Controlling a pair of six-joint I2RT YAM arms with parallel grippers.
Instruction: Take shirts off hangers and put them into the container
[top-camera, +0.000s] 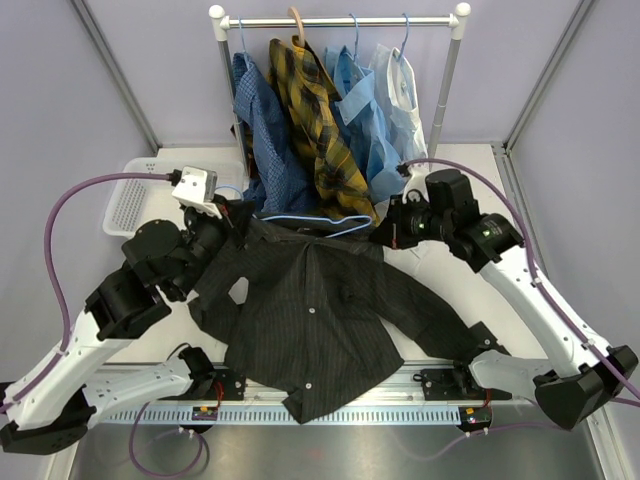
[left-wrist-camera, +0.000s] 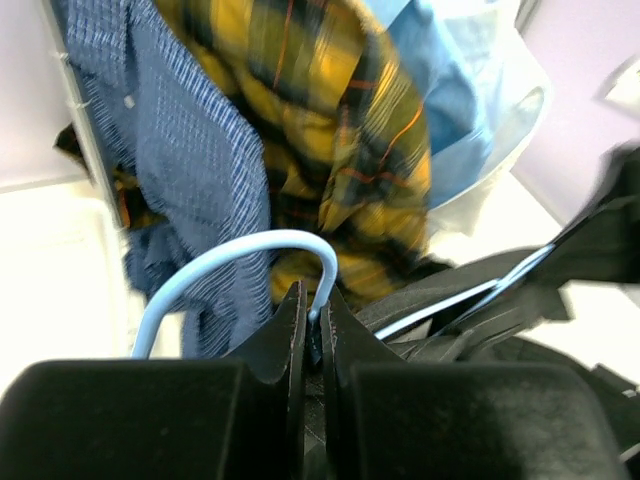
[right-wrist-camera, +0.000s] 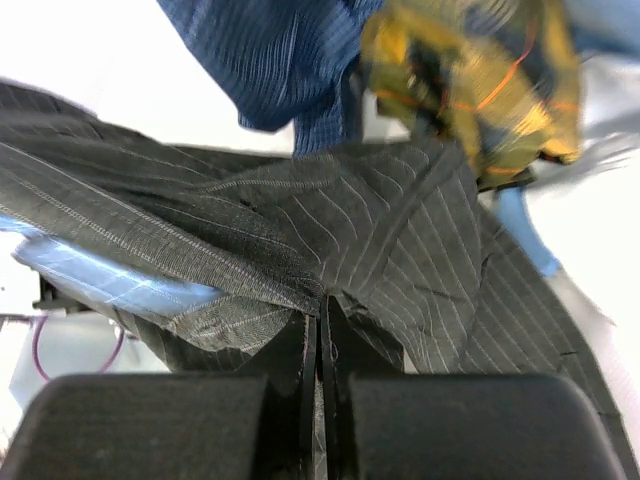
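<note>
Looking down from above, we see a black pinstriped collared shirt spread open across the white surface, its hem reaching the near edge between the arm bases. A thin light-blue wire hanger lies along its collar end. The left hand is clamped on the wire just below the curved hook. The right hand is clamped on a fold of pinstriped cloth at the right side of the collar end. A shallow white lattice basket stands at the far left of the surface, partly hidden by the left arm. Behind, a dark blue small-check shirt, a yellow-and-dark plaid shirt, a light blue shirt and a white shirt hang from a white-and-metal rail.
</note>
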